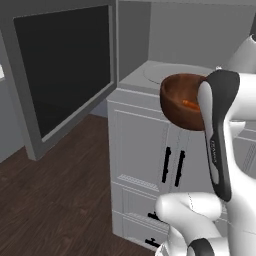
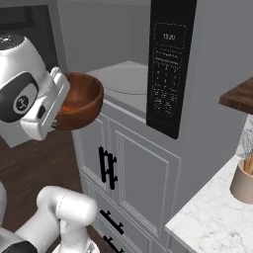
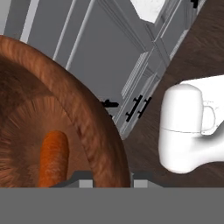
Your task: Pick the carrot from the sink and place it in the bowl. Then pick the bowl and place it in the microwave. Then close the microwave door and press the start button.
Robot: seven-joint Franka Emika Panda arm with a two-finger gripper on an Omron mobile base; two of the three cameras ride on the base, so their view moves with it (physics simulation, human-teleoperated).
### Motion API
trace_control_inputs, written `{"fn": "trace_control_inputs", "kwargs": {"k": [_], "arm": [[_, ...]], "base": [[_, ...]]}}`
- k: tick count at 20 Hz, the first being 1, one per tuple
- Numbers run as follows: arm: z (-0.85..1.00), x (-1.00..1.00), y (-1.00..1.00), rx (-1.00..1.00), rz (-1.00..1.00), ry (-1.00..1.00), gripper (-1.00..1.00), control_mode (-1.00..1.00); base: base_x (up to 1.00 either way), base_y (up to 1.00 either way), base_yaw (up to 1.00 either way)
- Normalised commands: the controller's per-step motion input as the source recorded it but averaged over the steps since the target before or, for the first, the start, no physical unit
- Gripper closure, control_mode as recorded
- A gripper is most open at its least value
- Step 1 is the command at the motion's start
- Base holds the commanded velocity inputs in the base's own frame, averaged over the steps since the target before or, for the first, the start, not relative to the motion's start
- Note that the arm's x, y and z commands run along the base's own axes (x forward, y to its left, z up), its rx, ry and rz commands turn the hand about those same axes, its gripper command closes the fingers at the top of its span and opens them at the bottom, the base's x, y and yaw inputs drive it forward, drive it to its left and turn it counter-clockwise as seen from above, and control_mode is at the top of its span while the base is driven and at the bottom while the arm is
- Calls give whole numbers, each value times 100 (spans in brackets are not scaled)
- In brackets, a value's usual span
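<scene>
My gripper (image 3: 110, 181) is shut on the near rim of the reddish-brown wooden bowl (image 1: 180, 102), one fingertip inside the wall and one outside. The bowl (image 2: 84, 99) hangs in the air just in front of the open microwave (image 2: 123, 74), about level with the cavity floor. The orange carrot (image 1: 190, 104) lies inside the bowl, close to the gripped rim, and is large in the hand view (image 3: 53, 157). The microwave door (image 1: 65, 70) stands swung wide open to the left. The round turntable plate (image 1: 170, 72) lies in the cavity behind the bowl. The sink is out of view.
The black control strip (image 2: 168, 64) with its buttons runs down the microwave's right side. Grey cabinet doors with black handles (image 1: 172, 165) are below. A marble counter (image 2: 212, 217) with a utensil holder (image 2: 242, 183) is at the right. Dark wood floor (image 1: 55, 200) lies below.
</scene>
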Motion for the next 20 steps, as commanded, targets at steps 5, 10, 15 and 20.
{"fn": "trace_control_inputs", "kwargs": {"k": [5,10,15,20], "arm": [[25,28,-1,0,-1,-38,100,-100],[33,71,-18,1,0,-3,100,-100],[35,73,-21,0,-5,1,100,-100],[11,81,-26,0,-16,0,100,-100]], "base": [[0,0,0],[0,0,0],[0,0,0],[0,0,0]]}}
